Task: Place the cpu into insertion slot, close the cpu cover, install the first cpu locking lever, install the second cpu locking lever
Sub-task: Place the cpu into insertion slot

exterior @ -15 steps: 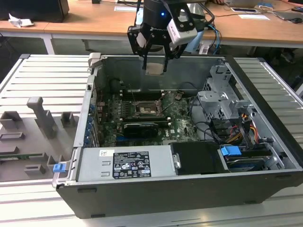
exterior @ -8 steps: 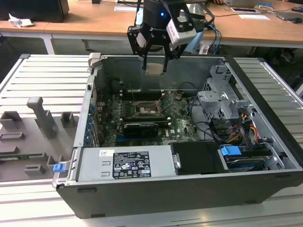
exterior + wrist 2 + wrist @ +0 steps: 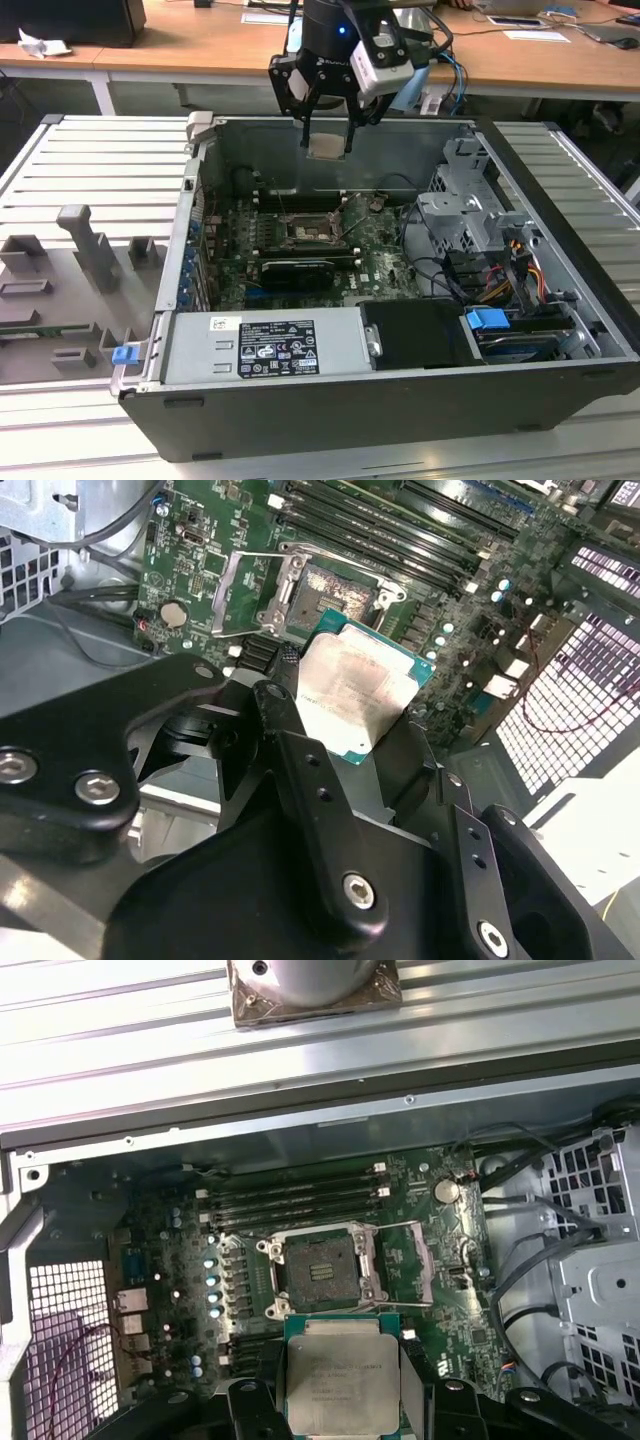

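the cpu (image 3: 327, 148), a flat square chip with a pale metal top and green edge, is gripped by its sides between the black jaws, which are clenched on it. it hangs in the air, level and metal side up, well above the insertion slot (image 3: 312, 232) and not in it. in both wrist views the cpu (image 3: 355, 695) (image 3: 340, 1380) sits between the jaws with the insertion slot (image 3: 335, 585) (image 3: 325, 1272) beyond it, open, its dark square contact field bare. the cpu cover (image 3: 226, 588), a thin silver frame, stands swung up at one edge of the slot. the slot is set in a green circuit board (image 3: 385, 262), with rows of long memory sockets (image 3: 290, 1200) just beside the slot and a long black card (image 3: 297, 272) near it on the other side. the board lies inside an open computer case (image 3: 300, 410), which rests on a grey ribbed tabletop (image 3: 90, 170).
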`<state>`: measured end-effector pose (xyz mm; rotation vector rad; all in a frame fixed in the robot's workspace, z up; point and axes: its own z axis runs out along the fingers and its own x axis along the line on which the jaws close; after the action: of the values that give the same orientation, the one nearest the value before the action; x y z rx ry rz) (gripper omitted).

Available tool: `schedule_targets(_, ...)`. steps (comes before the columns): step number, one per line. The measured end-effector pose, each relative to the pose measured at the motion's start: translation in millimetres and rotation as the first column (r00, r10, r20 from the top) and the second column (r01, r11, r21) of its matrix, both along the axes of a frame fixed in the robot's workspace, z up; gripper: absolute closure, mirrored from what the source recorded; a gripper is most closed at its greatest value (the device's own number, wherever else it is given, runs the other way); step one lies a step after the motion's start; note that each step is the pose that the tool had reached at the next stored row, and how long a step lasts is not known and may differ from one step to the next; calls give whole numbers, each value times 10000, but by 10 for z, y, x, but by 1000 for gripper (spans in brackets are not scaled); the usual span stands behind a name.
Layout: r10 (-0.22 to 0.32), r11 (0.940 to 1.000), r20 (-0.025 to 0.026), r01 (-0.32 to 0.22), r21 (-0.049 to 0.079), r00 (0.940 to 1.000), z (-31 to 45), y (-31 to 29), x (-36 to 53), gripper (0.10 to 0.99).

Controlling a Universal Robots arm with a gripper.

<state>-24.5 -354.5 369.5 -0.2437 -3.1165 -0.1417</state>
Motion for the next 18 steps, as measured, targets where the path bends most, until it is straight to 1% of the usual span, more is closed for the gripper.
schedule_targets(18, -369, 9993, 2, 369, 2, 9993, -4, 0, 0, 545)
